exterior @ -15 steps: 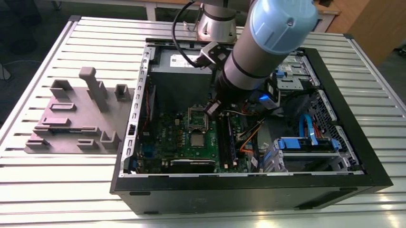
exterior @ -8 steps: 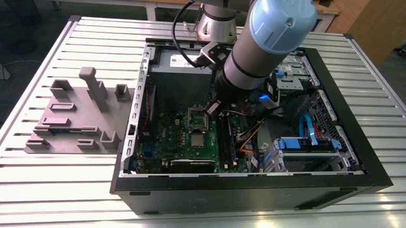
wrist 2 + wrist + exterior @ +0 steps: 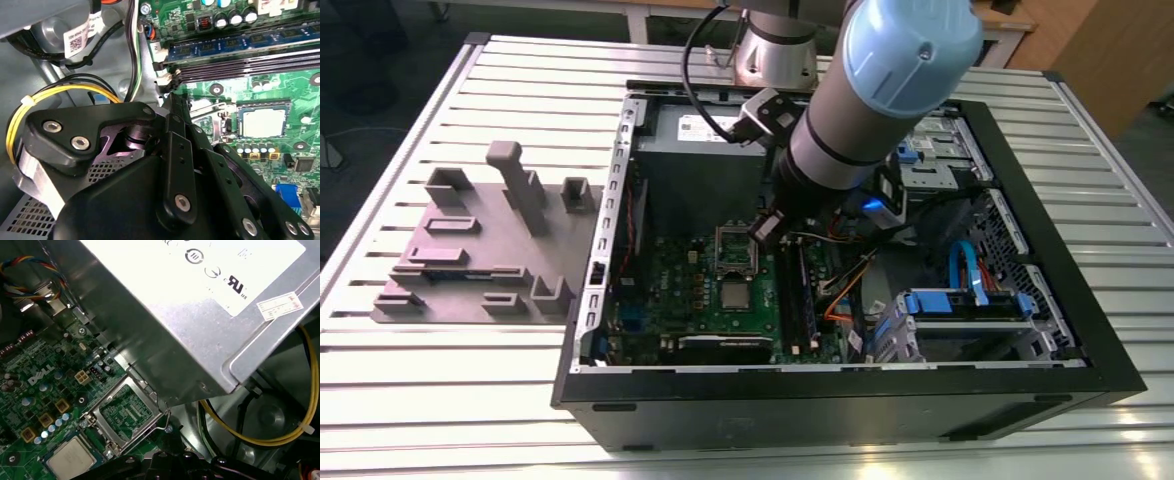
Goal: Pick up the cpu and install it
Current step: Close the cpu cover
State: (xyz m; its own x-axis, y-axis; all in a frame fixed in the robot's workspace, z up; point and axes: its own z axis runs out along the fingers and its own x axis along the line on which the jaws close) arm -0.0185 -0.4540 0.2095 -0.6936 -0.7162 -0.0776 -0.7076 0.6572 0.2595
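I hold my claw [image 3: 767, 228] just above the chip [image 3: 736, 294]; it's fully shut, so I'd open it and centre squarely before gripping.

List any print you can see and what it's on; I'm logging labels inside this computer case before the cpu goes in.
Power supply's white label: certification marks; the fine print is too blurred to read.
Small sticker on the power supply: too small to read.
Motherboard: a maker's logo in white, not quoted here.
Cable tag: a code square and lines too small to read.
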